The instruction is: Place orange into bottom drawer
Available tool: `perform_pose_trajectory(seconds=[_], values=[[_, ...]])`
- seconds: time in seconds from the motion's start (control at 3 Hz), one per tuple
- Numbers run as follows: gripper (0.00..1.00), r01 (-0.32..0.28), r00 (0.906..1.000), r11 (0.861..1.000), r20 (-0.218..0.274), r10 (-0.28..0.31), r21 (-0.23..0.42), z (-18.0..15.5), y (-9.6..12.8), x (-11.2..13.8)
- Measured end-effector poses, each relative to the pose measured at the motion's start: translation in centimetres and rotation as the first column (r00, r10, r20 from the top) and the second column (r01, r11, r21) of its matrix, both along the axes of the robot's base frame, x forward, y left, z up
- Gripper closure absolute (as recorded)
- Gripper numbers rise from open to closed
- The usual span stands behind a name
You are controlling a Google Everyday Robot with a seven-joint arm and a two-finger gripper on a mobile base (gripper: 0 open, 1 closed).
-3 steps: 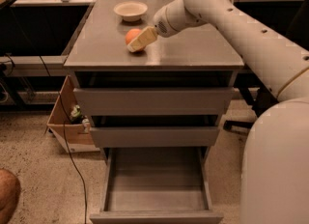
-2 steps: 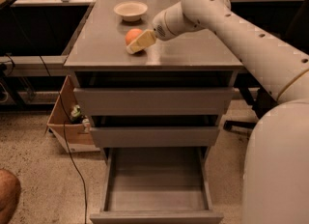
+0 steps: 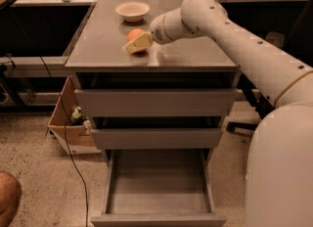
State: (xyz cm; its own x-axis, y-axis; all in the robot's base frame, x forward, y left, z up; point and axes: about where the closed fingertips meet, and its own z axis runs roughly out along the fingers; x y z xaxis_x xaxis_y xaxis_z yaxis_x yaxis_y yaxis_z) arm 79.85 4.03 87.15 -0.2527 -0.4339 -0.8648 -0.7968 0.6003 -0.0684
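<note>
The orange (image 3: 134,34) rests on the grey cabinet top (image 3: 195,55), in front of the cream bowl (image 3: 132,11). My gripper (image 3: 138,43) is right at the orange's front right side, low over the top, and covers the fruit's lower part. The white arm (image 3: 234,40) reaches in from the right. The bottom drawer (image 3: 159,216) is pulled out wide and its grey tray shows nothing in it. The two drawers above it are pushed in.
A cardboard box (image 3: 66,123) with small items stands on the floor left of the cabinet, and a black cable (image 3: 68,147) runs along the floor. My white base (image 3: 281,172) fills the lower right. A table edge runs behind the cabinet.
My gripper has slid slightly left and forward along the orange. The orange and the bowl have not moved. The drawer stays open.
</note>
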Motion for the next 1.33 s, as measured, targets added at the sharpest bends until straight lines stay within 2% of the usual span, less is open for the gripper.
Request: perform_pose_trajectory(seconds=[0.33, 0.67, 1.0, 1.33], values=[[0.17, -0.012, 0.9998, 0.999, 0.018, 0.012, 0.031, -0.5, 1.2, 0.5], [0.41, -0.016, 0.9995, 0.999, 0.029, 0.015, 0.036, -1.0, 1.7, 0.6], [0.72, -0.035, 0.9992, 0.998, 0.020, 0.034, 0.054, -1.8, 1.8, 0.3], [0.95, -0.155, 0.9876, 0.974, 0.049, 0.149, 0.164, 1.0, 1.1, -2.0]])
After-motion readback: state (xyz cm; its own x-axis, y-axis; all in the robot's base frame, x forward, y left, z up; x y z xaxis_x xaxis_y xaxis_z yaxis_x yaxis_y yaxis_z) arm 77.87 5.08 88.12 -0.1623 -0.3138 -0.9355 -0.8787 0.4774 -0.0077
